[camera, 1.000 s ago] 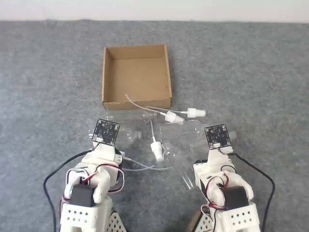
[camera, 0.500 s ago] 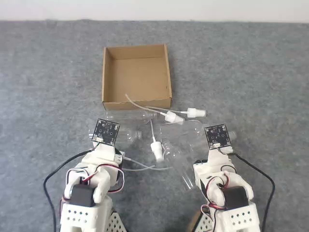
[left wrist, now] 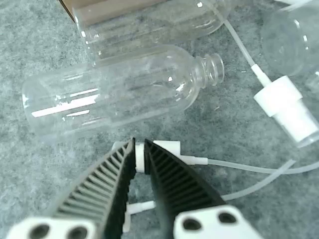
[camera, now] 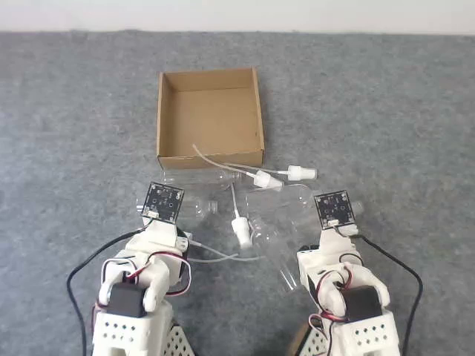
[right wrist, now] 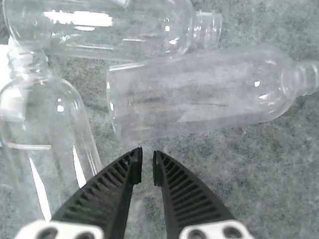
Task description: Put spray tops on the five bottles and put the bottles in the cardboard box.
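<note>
Closed above a spray top (left wrist: 169, 147), left gripper (left wrist: 139, 144), right gripper (right wrist: 147, 152) pressed together beside a clear bottle (right wrist: 199, 94)

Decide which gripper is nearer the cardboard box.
Left. The left gripper is two bottles short of the cardboard box; the right gripper is beside other bottles, farther off.

Overhead looks down; wrists close, tableward.
</note>
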Robot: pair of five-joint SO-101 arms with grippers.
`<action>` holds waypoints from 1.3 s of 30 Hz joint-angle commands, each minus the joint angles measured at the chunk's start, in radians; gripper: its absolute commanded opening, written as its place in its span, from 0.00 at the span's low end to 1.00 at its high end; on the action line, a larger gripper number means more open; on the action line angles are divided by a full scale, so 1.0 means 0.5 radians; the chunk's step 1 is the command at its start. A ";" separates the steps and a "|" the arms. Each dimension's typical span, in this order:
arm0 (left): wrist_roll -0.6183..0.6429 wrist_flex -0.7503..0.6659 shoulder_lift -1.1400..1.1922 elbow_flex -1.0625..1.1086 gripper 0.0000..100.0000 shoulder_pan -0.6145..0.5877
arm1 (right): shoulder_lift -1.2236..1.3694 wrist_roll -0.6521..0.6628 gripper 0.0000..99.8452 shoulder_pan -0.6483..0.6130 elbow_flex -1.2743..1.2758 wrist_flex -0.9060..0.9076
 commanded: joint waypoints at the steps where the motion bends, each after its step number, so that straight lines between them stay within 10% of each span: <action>1: 0.015 -0.012 -0.025 -0.035 0.03 -0.003 | -0.029 0.025 0.01 0.008 0.046 0.017; 39: 0.015 -0.012 -0.025 -0.035 0.03 -0.003 | -0.029 0.718 0.02 0.480 -0.525 -0.005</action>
